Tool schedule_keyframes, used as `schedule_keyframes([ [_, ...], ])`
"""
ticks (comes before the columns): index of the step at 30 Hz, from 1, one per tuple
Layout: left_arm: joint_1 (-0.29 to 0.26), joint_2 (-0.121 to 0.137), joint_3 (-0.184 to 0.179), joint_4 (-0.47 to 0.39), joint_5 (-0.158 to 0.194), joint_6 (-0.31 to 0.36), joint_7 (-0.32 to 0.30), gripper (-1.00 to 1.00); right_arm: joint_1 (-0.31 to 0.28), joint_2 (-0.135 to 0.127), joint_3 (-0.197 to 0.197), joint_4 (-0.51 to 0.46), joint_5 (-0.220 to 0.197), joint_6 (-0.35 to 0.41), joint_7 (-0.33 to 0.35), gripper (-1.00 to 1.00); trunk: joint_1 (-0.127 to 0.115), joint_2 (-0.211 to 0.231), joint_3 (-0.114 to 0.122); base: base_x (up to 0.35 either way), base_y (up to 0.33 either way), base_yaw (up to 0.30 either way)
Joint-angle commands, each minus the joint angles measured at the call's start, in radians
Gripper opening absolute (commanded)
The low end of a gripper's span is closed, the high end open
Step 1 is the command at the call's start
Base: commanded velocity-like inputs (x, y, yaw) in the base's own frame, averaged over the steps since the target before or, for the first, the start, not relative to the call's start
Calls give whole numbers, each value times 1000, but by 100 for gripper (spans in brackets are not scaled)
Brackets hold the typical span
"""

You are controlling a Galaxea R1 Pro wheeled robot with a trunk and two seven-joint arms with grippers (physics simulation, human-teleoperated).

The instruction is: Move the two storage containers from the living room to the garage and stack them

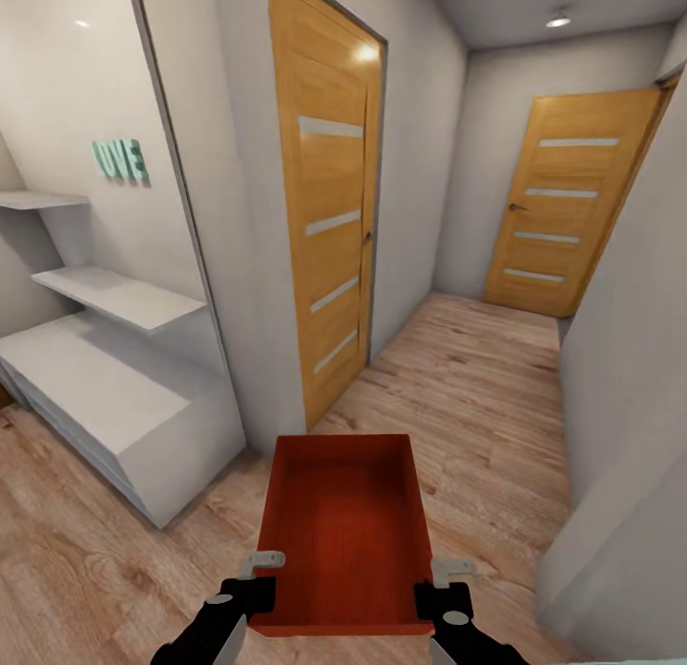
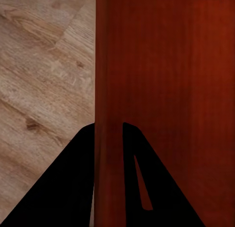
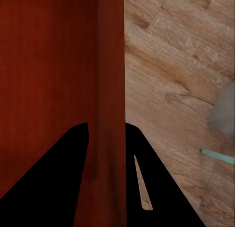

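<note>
Looking along our right gripper [image 3: 106, 139], we see its two black fingers [image 3: 54, 178] standing on either side of the thin side wall of the orange-red storage container [image 3: 49, 56], one finger inside the bin and the other outside it, both pressed against the wall. The bin's smooth red inner face runs away from the fingers, and beyond its outer side lies the light wood-plank floor [image 3: 171, 56]. Out on that floor we make out a blurred pale grey shape [image 3: 224, 112] and a thin pale green strip [image 3: 218, 156] near it; we cannot tell what either is.
</note>
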Motion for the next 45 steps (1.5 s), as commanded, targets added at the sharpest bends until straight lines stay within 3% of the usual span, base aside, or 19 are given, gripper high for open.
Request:
schedule_keyframes([
  [1,0,3,-8,-5,-18,-9,11,-100,-1,-14,-9,5,-34,-8,-15,-100,1,-1,-2,323,0,0],
  [12,0,3,-8,-5,-18,-9,11,-100,-1,-14,-9,5,-34,-8,-15,-100,1,-1,-2,323,0,-41],
  [45,0,3,-8,-5,-18,-9,11,-100,-2,-12,-9,5,-34,-8,-16,-100,1,-1,-2,323,0,-241],
])
